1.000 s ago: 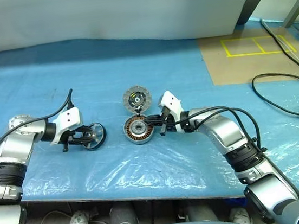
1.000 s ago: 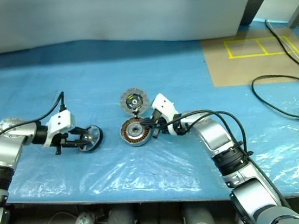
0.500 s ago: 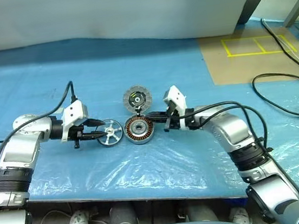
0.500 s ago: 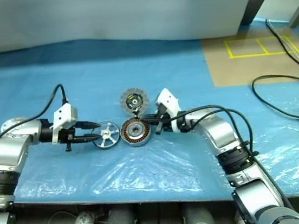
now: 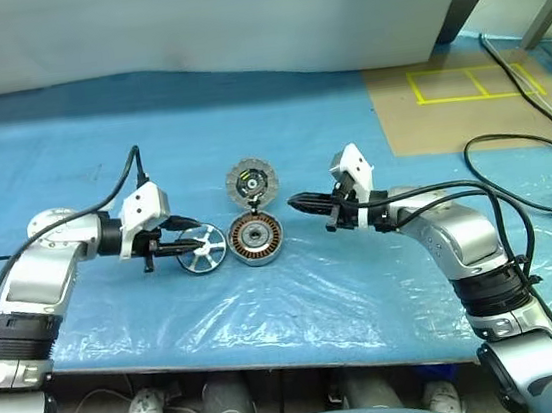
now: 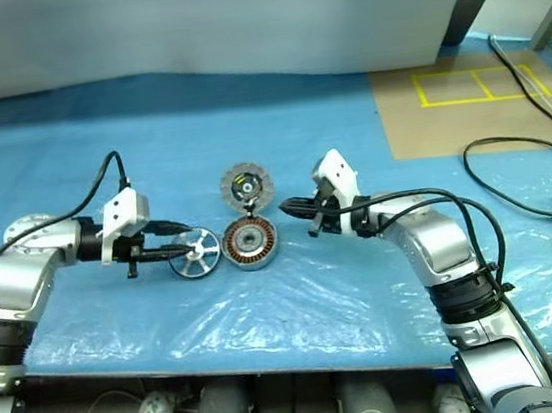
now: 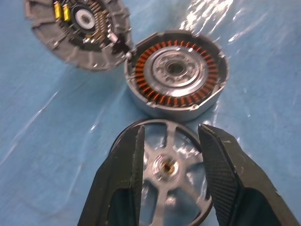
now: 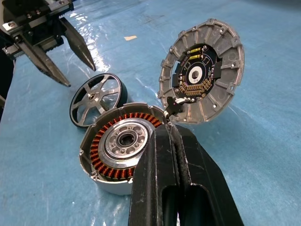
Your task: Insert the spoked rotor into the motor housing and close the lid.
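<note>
My left fingers (image 7: 136,174) stand apart, both above the rotor (image 5: 201,248), clear of it. The rotor lies flat on the desk (image 5: 317,292), and the housing (image 5: 257,239) sits just past the fingertips, nearly touching its rim, cup open upward, the lid (image 5: 252,181) swung open beyond it. My right fingers (image 8: 176,188) are pressed together, empty, apart from the housing on its far side. So I judge the left arm nearer for the lift across.
</note>
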Motion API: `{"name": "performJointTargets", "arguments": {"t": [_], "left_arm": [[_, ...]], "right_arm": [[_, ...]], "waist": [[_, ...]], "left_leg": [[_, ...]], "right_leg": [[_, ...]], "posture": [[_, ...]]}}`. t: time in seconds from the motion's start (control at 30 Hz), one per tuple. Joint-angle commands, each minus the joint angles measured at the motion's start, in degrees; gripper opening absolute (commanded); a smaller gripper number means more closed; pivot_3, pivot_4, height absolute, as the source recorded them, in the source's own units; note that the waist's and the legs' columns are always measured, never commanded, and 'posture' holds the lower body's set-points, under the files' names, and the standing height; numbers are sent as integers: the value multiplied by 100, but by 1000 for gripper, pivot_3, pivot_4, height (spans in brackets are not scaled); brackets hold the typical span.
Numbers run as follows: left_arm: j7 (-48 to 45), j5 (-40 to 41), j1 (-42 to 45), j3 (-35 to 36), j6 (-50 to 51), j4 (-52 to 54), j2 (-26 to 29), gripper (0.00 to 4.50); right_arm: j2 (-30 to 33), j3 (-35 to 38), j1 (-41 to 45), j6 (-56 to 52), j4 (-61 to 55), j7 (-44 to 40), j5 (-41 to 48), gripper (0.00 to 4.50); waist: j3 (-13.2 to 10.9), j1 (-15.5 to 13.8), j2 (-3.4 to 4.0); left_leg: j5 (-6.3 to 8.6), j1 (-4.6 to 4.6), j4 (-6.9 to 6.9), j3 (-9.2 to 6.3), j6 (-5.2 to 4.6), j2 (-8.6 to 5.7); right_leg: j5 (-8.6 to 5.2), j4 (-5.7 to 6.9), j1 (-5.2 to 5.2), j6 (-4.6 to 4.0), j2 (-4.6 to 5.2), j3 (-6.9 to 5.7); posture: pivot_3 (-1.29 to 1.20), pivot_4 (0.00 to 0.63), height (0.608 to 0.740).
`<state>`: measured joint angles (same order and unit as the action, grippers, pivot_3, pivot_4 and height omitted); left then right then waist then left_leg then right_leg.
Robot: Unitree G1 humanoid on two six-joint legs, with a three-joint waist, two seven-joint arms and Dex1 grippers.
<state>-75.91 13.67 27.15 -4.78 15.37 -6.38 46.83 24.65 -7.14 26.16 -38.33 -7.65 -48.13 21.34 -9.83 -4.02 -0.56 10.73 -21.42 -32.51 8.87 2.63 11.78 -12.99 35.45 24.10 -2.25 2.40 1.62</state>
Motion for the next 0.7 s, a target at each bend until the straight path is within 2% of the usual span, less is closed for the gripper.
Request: {"name": "performJointTargets", "arguments": {"t": [0.03,0.4,0.7], "left_arm": [[-165,-163,375,-52,-175,-232,201,1876],[-329,-581,475,-599,-812,-433,-54,1876],[-362,-995,619,-791,-1349,-1339,-72,1876]], "right_arm": [[-42,2,21,154,-84,76,-4,0],[-86,-87,-50,212,-2,254,-124,0],[-95,-46,-102,327,107,427,-247,0]], "waist": [[0,-5,0],[0,2,0],[0,-5,1]], "left_leg": [[0,0,0,0,0,-1],[-1,-1,4,0,1,-1],[-1,0,0,-1,1,-2]], "right_leg": [[0,0,0,0,1,0],[3,1,0,5,1,-1],[2,4,-1,4,2,-1]], "posture": [[0,150,740],[0,150,740],[0,150,740]]}}
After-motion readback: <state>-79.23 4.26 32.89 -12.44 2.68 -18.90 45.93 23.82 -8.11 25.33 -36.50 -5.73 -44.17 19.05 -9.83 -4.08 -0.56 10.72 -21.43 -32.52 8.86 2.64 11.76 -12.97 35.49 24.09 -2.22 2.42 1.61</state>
